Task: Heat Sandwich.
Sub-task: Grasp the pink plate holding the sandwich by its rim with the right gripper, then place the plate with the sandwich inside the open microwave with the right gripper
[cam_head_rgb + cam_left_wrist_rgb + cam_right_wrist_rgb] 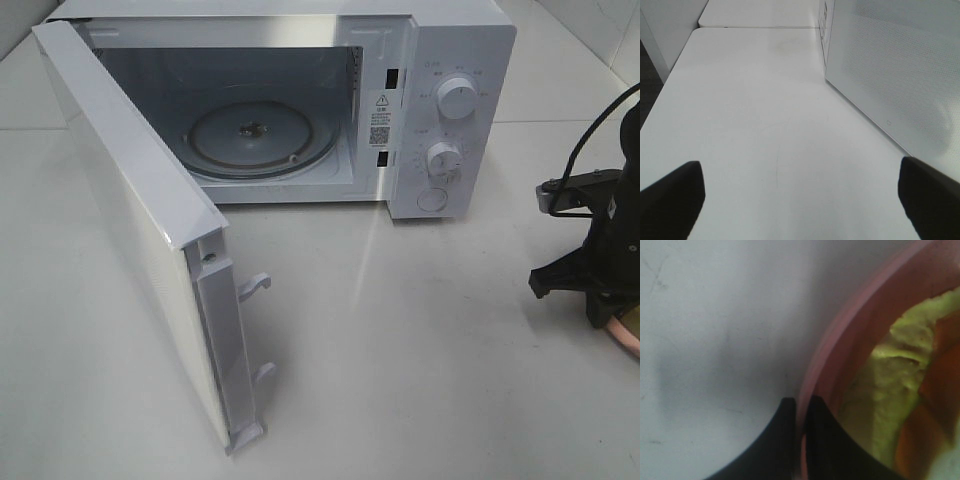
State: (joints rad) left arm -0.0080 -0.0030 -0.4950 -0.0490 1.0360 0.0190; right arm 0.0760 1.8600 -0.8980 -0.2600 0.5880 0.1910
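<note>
The white microwave (440, 100) stands at the back with its door (130, 220) swung wide open to the left. The glass turntable (262, 135) inside is bare. My right gripper (612, 318) is at the far right edge, low over the table. In the right wrist view its fingers (800, 412) are shut on the rim of the pink plate (840, 340). The sandwich (890, 390) lies on the plate, showing green and orange filling. A sliver of the plate (631, 337) shows in the exterior view. My left gripper (800, 195) is open and empty.
The open door (890, 65) juts far forward over the left of the white table (420, 360). Two latch hooks (255, 287) stick out from its edge. Control knobs (457, 98) sit on the microwave's right panel. A black cable (585, 150) runs above the right arm.
</note>
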